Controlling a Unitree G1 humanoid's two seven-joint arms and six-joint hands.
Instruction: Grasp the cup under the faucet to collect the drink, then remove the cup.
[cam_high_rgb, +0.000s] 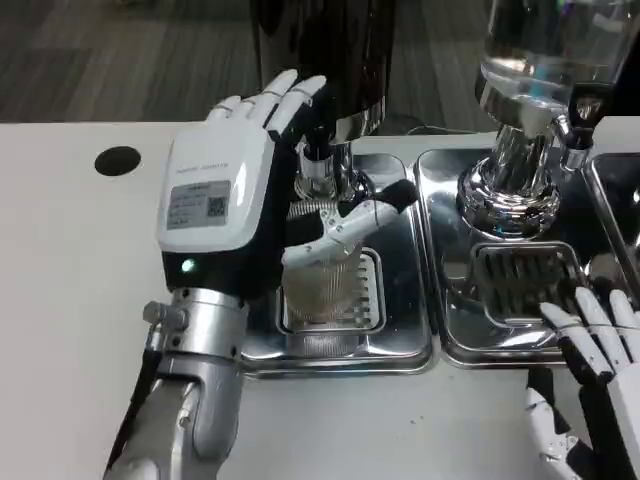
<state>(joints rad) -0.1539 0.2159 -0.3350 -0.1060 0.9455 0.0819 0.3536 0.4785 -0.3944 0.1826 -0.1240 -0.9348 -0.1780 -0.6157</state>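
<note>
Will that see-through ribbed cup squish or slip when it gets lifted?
The cup looks thin, clear and ribbed, so it probably flexes if squeezed. The ribs may help the left robot hand grip. It looks light, so it may tip easily.
</note>
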